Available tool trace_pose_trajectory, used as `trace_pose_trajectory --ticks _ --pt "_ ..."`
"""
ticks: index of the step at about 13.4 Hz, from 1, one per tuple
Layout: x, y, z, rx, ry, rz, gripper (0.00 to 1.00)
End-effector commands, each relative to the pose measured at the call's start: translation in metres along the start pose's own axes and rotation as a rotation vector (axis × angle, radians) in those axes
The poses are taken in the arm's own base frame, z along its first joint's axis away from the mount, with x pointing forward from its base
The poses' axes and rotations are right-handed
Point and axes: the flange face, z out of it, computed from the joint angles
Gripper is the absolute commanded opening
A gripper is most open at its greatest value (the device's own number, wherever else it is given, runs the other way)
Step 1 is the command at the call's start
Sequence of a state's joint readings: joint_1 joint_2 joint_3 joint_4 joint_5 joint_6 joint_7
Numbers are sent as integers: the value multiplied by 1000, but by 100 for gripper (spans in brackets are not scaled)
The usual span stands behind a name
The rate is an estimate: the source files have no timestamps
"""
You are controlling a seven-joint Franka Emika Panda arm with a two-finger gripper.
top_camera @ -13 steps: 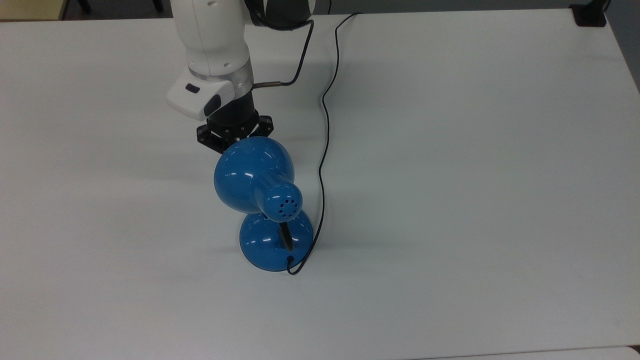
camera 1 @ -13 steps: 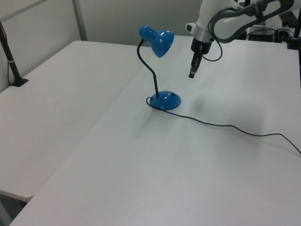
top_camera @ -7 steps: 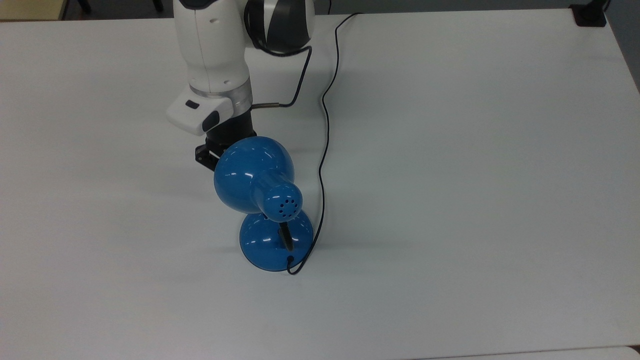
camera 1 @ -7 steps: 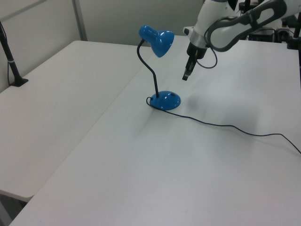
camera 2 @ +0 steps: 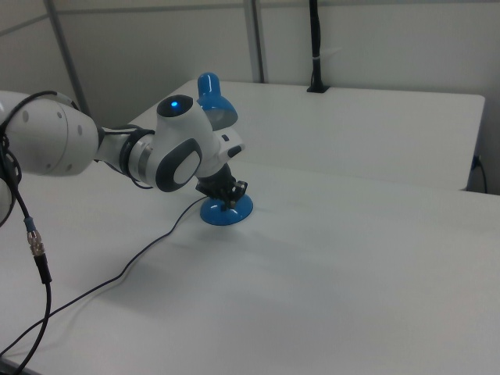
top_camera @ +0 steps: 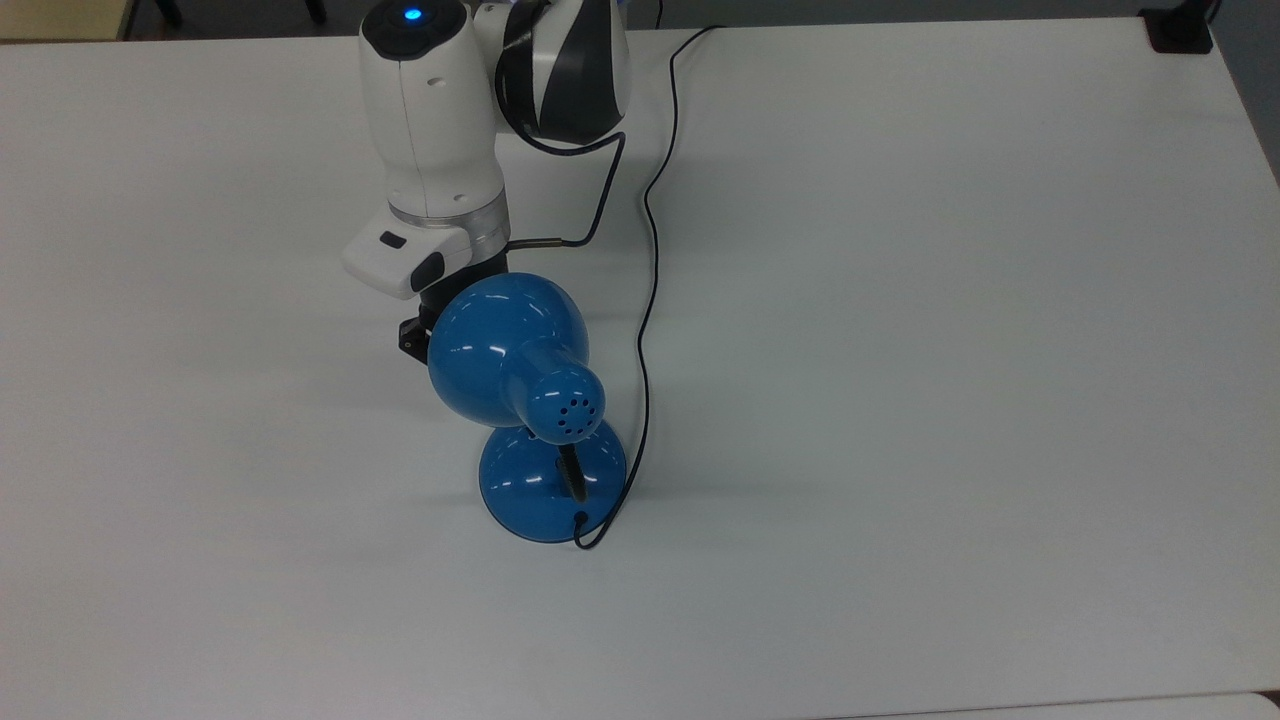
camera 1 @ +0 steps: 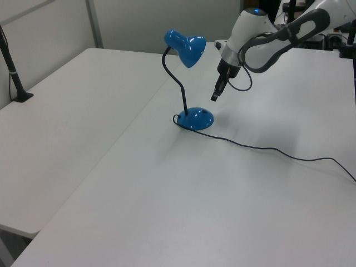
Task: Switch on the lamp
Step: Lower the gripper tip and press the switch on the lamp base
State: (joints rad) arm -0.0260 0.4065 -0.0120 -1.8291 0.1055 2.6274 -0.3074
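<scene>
The lamp is glossy blue, with a bell shade (top_camera: 505,345) on a curved black neck above a round base (top_camera: 550,490). It stands upright on the white table (top_camera: 950,400) and its bulb is not lit. In the left view the shade (camera 1: 186,47) sits high and the base (camera 1: 196,118) low. My gripper (camera 1: 214,95) hangs tilted just to the left view's right of the base, a little above it and below the shade. In the top view the shade covers most of the gripper (top_camera: 410,335). In the right view the gripper (camera 2: 228,199) is right over the base (camera 2: 226,212).
The lamp's thin black cord (top_camera: 648,250) runs from the base up the top view, past the arm (top_camera: 430,120) on the top view's right. A black clamp (top_camera: 1180,30) sits at the table's far right corner. A second table (camera 1: 67,111) adjoins in the left view.
The arm has moved toward the lamp and lowered. The gripper has slid under the shade in the top view and come down close to the base. The lamp has not moved.
</scene>
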Motion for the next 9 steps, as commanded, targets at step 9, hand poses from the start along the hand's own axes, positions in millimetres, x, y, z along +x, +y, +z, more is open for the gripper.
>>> trace_pose_trajectory --ticks 9 --pt "6 -28 23 49 75 69 0"
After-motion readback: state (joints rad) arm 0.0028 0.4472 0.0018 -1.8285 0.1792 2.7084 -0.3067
